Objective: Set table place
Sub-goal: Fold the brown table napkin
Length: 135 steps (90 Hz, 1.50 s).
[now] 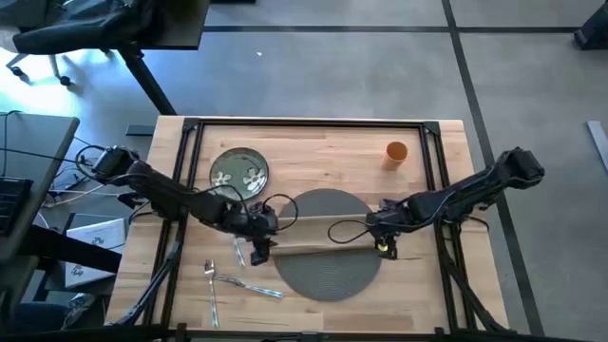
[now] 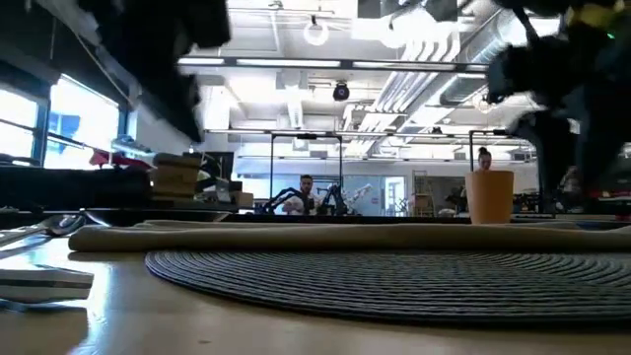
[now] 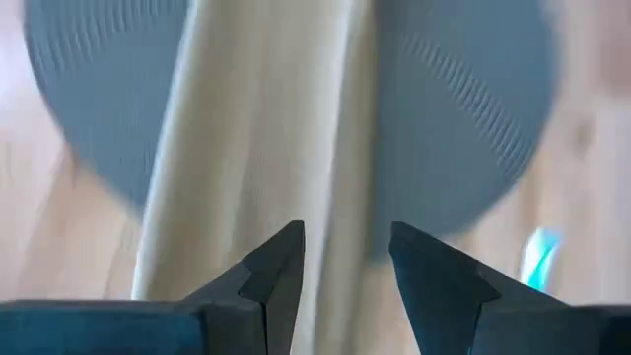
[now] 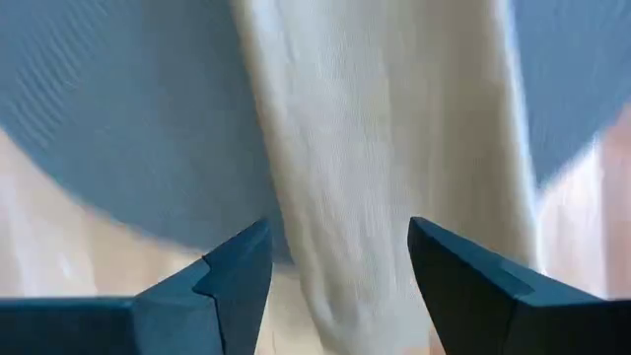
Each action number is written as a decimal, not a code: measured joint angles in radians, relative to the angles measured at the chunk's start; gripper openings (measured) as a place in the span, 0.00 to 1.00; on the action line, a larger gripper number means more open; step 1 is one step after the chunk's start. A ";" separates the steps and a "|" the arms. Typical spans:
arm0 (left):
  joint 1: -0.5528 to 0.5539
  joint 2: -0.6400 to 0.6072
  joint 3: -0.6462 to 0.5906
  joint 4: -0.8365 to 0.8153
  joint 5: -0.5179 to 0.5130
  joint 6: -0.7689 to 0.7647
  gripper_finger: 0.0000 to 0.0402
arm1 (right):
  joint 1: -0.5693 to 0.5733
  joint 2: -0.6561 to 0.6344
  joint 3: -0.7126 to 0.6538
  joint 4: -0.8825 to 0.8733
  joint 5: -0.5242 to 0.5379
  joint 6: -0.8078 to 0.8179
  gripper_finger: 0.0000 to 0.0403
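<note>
A round grey woven mat (image 1: 328,277) lies mid-table. A beige napkin (image 1: 318,242), folded into a long strip, lies flat across the mat (image 2: 394,276) from left to right. My left gripper (image 1: 261,237) is open over the napkin's left end (image 3: 266,118). My right gripper (image 1: 383,239) is open over its right end (image 4: 394,148). In the low view both stand raised above the napkin (image 2: 345,237). A green floral plate (image 1: 239,172) rests on the table far left of the mat, and an orange cup (image 1: 396,152) stands upright at the far right.
Metal cutlery with pale handles (image 1: 228,277) lies on the wood left of the mat's near side. The table's black rail frame (image 1: 437,171) runs around the work area. Bare wood (image 1: 418,294) shows at the near right. A dark desk (image 1: 28,180) stands left of the table.
</note>
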 joint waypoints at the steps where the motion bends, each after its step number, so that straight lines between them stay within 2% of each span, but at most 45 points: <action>1: 0.001 0.002 0.000 0.016 -0.005 0.009 0.34 | 0.000 0.000 -0.003 0.022 0.011 -0.007 0.54; 11: 0.022 0.061 0.001 0.083 -0.011 0.067 0.34 | -0.003 0.007 -0.055 0.251 0.104 -0.086 0.54; 19: 0.036 0.122 0.000 0.036 0.048 0.054 0.34 | -0.016 0.009 -0.095 0.291 0.102 -0.098 0.54; 29: 0.026 0.179 -0.001 -0.075 0.118 -0.013 0.34 | -0.021 0.010 -0.110 0.158 0.061 -0.047 0.54; 41: 0.004 0.201 -0.001 -0.183 0.092 -0.044 0.34 | -0.013 0.005 -0.109 0.000 0.038 0.003 0.54; 50: 0.008 0.179 0.009 -0.189 0.090 -0.067 0.34 | -0.011 -0.020 -0.093 -0.121 -0.018 0.073 0.54; 61: 0.019 0.131 0.056 -0.070 0.023 -0.040 0.34 | 0.005 -0.099 -0.080 -0.229 -0.074 0.254 0.54; 72: 0.051 0.136 0.062 0.109 -0.002 0.072 0.34 | 0.053 -0.220 -0.121 -0.220 0.021 0.547 0.54; 80: 0.088 0.166 0.059 0.164 0.030 0.127 0.34 | 0.080 -0.297 -0.204 -0.143 0.084 0.774 0.54; 92: 0.131 0.242 0.055 0.171 0.044 0.169 0.34 | 0.101 -0.358 -0.358 0.064 0.063 0.967 0.54; 100: 0.148 0.291 0.056 0.239 0.064 0.177 0.34 | 0.100 -0.365 -0.433 0.170 0.070 1.041 0.54; 109: 0.160 0.347 0.056 0.306 0.116 0.178 0.34 | 0.100 -0.366 -0.474 0.214 0.085 1.087 0.54; 120: 0.170 0.393 0.064 0.393 0.134 0.179 0.34 | 0.100 -0.368 -0.478 0.214 0.088 1.096 0.54; 135: 0.195 0.404 0.116 0.418 0.117 0.232 0.34 | 0.100 -0.373 -0.439 0.183 0.077 1.076 0.54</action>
